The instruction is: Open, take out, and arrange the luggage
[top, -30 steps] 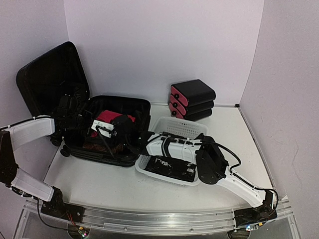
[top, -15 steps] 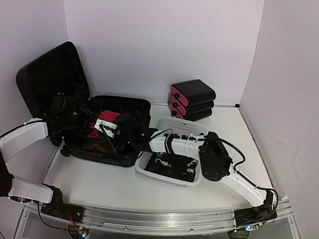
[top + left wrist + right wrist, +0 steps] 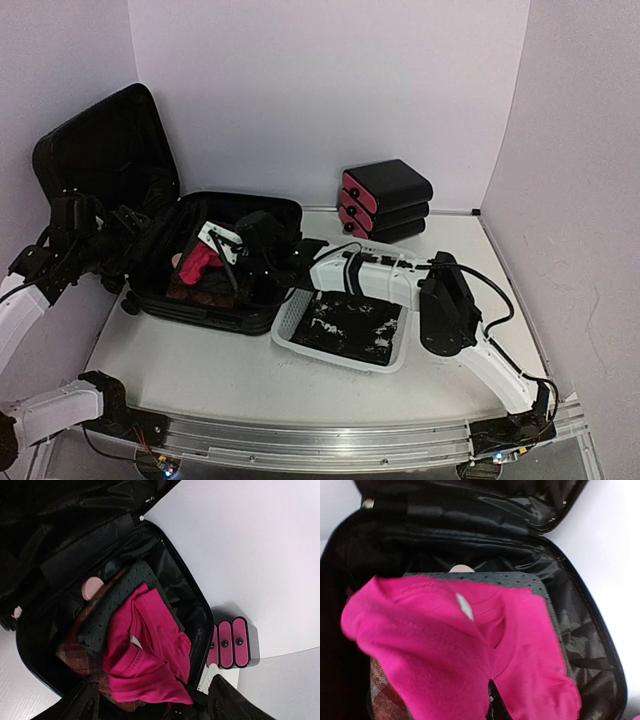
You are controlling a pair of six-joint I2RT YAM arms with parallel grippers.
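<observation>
The luggage (image 3: 222,300) lies open at the left of the table, its lid (image 3: 100,150) standing up behind it. Inside are a pink shirt (image 3: 197,262), a grey dotted garment (image 3: 115,600) and a plaid one (image 3: 75,655). My right gripper (image 3: 218,243) reaches into the luggage and is shut on the pink shirt (image 3: 435,645), which bunches up around the gripper (image 3: 493,700) and hides the fingers. My left gripper (image 3: 138,230) hangs open by the luggage's left rim. In its wrist view the gripper (image 3: 160,707) is above the shirt (image 3: 150,650), holding nothing.
A white mesh basket (image 3: 335,358) with a dark garment in it sits right of the luggage, under my right arm. A stack of black boxes with pink fronts (image 3: 385,200) stands at the back wall. A small pink round item (image 3: 91,586) lies by the luggage's lid-side edge.
My left gripper opened and drew back to the left, out of the luggage. The right gripper kept hold of the pink shirt, which is now bunched and partly lifted off the pile.
</observation>
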